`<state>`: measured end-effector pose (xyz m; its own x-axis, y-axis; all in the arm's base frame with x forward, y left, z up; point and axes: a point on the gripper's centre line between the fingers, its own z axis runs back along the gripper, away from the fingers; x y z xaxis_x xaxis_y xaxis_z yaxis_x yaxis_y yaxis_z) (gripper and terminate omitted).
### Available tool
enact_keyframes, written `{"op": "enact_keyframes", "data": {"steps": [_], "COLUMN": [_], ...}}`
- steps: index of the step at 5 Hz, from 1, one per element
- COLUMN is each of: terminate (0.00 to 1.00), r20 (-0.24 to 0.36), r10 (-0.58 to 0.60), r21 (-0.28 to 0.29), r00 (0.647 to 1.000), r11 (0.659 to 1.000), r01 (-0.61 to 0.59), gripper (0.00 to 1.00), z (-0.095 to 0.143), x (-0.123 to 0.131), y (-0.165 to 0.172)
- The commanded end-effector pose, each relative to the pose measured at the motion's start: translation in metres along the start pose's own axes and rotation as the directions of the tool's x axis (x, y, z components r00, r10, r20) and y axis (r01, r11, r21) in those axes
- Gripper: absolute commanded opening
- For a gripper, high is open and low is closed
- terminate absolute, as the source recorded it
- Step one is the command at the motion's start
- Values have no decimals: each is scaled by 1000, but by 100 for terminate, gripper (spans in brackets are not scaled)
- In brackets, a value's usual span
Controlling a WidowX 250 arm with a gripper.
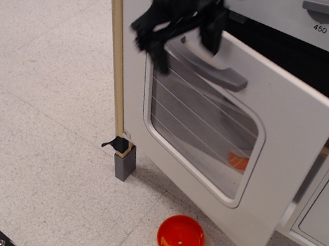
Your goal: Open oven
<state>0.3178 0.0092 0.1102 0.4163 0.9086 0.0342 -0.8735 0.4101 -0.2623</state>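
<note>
Oven door part open, gripper at handle.

One white oven, right of frame, flat matte panels; one door swung out on its right side, dark gap visible along top and right edge. One grey bar handle, moulded, rounded ends. One rounded-corner window, clear, several thin wire lines across. One grey dial top right, 450 and 350 printed beside. One black gripper, motion-blurred, fingers straddling left end of handle; can't tell whether clamped on it. One thin wooden strip upright along oven's left edge, on one grey block. One glossy orange-red round ladle on speckled floor, near side, below door. Orange item behind glass, unclear.
</note>
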Motion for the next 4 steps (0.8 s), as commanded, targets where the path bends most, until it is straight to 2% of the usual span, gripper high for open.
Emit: {"op": "enact_keyframes", "data": {"steps": [1, 2, 3, 4], "terminate": [0, 0, 0, 0], "r20": [-30, -50, -34, -47], "r10": [85, 152, 187, 197], "r21": [-161, -192, -208, -169], "r00": [996, 987, 982, 979], "r11": [983, 969, 959, 965], "r01": [-89, -159, -190, -202], "gripper": [100, 100, 100, 100], "z": [32, 20, 9, -6], "x": [1, 6, 6, -1], "y": [-33, -45, -52, -56]}}
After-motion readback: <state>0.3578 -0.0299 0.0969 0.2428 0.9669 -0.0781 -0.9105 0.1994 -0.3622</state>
